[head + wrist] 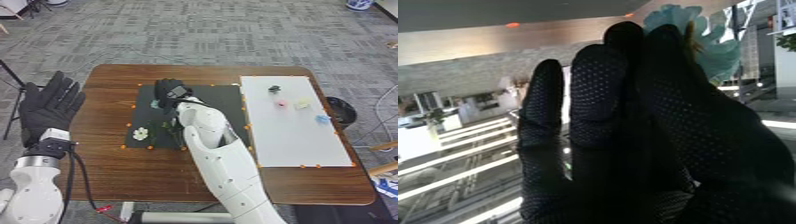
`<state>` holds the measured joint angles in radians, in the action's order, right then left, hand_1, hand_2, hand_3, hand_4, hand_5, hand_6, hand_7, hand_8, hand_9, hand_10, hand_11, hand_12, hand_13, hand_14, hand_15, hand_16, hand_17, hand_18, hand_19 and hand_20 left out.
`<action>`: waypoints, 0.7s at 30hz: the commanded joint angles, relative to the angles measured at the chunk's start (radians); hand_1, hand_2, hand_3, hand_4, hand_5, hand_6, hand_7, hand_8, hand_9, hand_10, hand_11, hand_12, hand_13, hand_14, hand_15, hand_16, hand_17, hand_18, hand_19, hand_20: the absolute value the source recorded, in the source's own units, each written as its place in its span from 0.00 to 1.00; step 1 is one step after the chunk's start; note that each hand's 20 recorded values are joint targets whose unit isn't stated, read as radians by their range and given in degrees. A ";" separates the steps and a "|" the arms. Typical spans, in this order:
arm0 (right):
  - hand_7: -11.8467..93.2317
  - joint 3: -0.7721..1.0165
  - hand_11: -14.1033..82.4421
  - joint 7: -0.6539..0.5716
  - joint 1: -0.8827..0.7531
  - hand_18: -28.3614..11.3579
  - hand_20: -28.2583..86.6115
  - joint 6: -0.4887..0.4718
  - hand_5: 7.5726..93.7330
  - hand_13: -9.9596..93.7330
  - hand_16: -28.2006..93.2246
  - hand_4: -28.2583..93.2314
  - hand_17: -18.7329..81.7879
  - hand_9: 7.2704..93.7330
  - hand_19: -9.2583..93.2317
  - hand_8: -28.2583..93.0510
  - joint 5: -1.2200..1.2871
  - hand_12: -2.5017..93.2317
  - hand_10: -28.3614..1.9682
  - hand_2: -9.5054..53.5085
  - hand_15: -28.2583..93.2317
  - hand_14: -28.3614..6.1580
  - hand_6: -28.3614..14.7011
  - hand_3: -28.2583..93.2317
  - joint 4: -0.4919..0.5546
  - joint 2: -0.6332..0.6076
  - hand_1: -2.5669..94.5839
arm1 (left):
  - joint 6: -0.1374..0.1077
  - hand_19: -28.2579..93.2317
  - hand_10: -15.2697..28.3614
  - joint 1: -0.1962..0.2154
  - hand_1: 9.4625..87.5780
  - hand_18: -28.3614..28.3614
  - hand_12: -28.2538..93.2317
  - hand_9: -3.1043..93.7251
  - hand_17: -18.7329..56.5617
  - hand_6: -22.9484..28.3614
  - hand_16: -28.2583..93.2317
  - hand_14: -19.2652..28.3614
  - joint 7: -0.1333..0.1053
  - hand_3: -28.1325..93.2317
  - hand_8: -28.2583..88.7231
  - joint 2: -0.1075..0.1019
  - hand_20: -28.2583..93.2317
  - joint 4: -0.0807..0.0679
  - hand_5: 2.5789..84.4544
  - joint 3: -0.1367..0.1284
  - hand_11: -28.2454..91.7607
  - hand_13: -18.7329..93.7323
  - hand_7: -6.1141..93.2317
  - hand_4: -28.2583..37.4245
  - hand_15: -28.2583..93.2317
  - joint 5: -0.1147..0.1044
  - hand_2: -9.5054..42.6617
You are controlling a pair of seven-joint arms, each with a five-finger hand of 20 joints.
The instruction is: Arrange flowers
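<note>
Well apart from the open left robot hand (51, 102), the pale blue flower (155, 104), by which the coming move is probably governed, is seen just beside the nearer right robot hand (163, 90), toward its near left; whether it is gripped cannot be told.

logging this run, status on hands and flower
Left hand open, left of table; right hand over dark mat, blue flower beside it, grip unclear; right arm hides part of mat.
</note>
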<state>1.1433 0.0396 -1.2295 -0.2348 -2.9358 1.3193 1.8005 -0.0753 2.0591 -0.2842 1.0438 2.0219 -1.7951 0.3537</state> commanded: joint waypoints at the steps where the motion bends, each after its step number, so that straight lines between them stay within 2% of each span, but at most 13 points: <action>1: 0.41 0.012 0.27 0.058 -0.067 0.23 0.54 0.054 0.70 0.75 0.58 0.00 0.49 0.84 0.79 0.18 -0.322 0.46 0.72 0.00 0.68 0.71 0.67 0.80 -0.007 0.085 0.64 | 0.015 0.50 0.65 0.000 0.22 0.70 0.27 0.32 0.13 0.61 0.19 0.65 -0.015 0.72 0.18 -0.016 0.27 0.010 0.42 0.003 0.36 0.34 0.11 0.00 0.35 0.000 0.53; 3: 0.41 0.018 0.27 0.064 -0.082 0.23 0.53 0.072 0.70 0.75 0.58 0.00 0.49 0.84 0.79 0.18 -0.352 0.46 0.72 0.00 0.68 0.71 0.67 0.80 -0.011 0.101 0.64 | 0.022 0.50 0.66 -0.011 0.22 0.70 0.27 0.32 0.13 0.62 0.19 0.66 -0.020 0.72 0.18 -0.020 0.27 0.006 0.42 0.009 0.36 0.34 0.11 0.00 0.35 -0.002 0.53; 6: 0.42 0.015 0.28 0.086 -0.095 0.23 0.53 0.091 0.70 0.75 0.58 0.00 0.49 0.84 0.80 0.18 -0.384 0.46 0.73 0.00 0.68 0.72 0.68 0.79 -0.010 0.094 0.64 | 0.030 0.51 0.70 -0.022 0.22 0.71 0.27 0.31 0.12 0.63 0.19 0.68 -0.009 0.72 0.18 -0.020 0.27 0.001 0.43 0.015 0.36 0.33 0.11 0.00 0.36 0.000 0.53; 10: 0.45 0.011 0.28 0.057 -0.098 0.24 0.52 0.087 0.68 0.75 0.57 0.00 0.49 0.82 0.80 0.16 -0.360 0.45 0.74 0.00 0.68 0.73 0.68 0.80 -0.013 0.086 0.64 | 0.035 0.50 0.74 -0.027 0.22 0.72 0.28 0.32 0.11 0.65 0.19 0.71 -0.007 0.73 0.18 -0.017 0.27 -0.002 0.44 0.013 0.36 0.32 0.12 0.00 0.37 0.002 0.53; 11: 0.45 0.012 0.27 0.060 -0.102 0.24 0.52 0.083 0.68 0.75 0.57 0.00 0.49 0.82 0.80 0.15 -0.362 0.44 0.74 0.00 0.68 0.73 0.68 0.80 -0.011 0.087 0.64 | 0.031 0.50 0.74 -0.019 0.22 0.72 0.28 0.32 0.11 0.65 0.19 0.71 -0.007 0.73 0.18 -0.015 0.28 0.002 0.44 0.008 0.36 0.32 0.12 0.00 0.37 0.002 0.53; 14: 0.45 -0.003 0.26 0.040 -0.101 0.24 0.52 0.082 0.66 0.75 0.57 0.00 0.49 0.81 0.80 0.15 -0.358 0.43 0.73 0.00 0.68 0.74 0.67 0.80 -0.002 0.071 0.64 | 0.036 0.50 0.75 -0.025 0.22 0.72 0.28 0.32 0.11 0.65 0.19 0.72 -0.009 0.73 0.18 -0.017 0.28 -0.004 0.44 0.012 0.36 0.32 0.12 0.00 0.37 0.000 0.53; 15: 0.45 0.000 0.26 0.039 -0.102 0.24 0.52 0.077 0.65 0.75 0.57 0.00 0.49 0.80 0.80 0.14 -0.359 0.42 0.72 0.00 0.68 0.74 0.67 0.80 -0.005 0.073 0.64 | 0.032 0.50 0.75 -0.020 0.22 0.72 0.28 0.32 0.11 0.65 0.19 0.72 -0.004 0.73 0.18 -0.014 0.28 -0.001 0.44 0.009 0.36 0.32 0.12 0.00 0.37 0.000 0.53; 17: 0.44 -0.001 0.26 0.027 -0.099 0.24 0.52 0.074 0.64 0.74 0.57 0.00 0.49 0.80 0.80 0.14 -0.345 0.42 0.72 0.00 0.68 0.74 0.67 0.80 -0.007 0.069 0.63 | 0.034 0.50 0.76 -0.024 0.22 0.72 0.28 0.32 0.10 0.66 0.19 0.73 -0.004 0.73 0.18 -0.012 0.28 -0.004 0.44 0.011 0.36 0.31 0.12 0.00 0.37 -0.001 0.53; 21: 0.35 -0.002 0.26 0.020 -0.100 0.23 0.50 0.080 0.60 0.74 0.57 0.00 0.49 0.74 0.81 0.12 -0.353 0.37 0.69 0.00 0.69 0.75 0.66 0.81 -0.007 0.060 0.62 | 0.038 0.50 0.77 -0.024 0.23 0.72 0.28 0.32 0.10 0.66 0.19 0.73 -0.008 0.73 0.18 -0.010 0.28 -0.004 0.44 0.010 0.36 0.31 0.11 0.00 0.37 0.000 0.53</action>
<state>1.1458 0.0646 -1.3285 -0.1687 -2.9361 1.3137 1.8772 -0.0528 2.0344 -0.2929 1.0277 2.0202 -1.7829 0.3530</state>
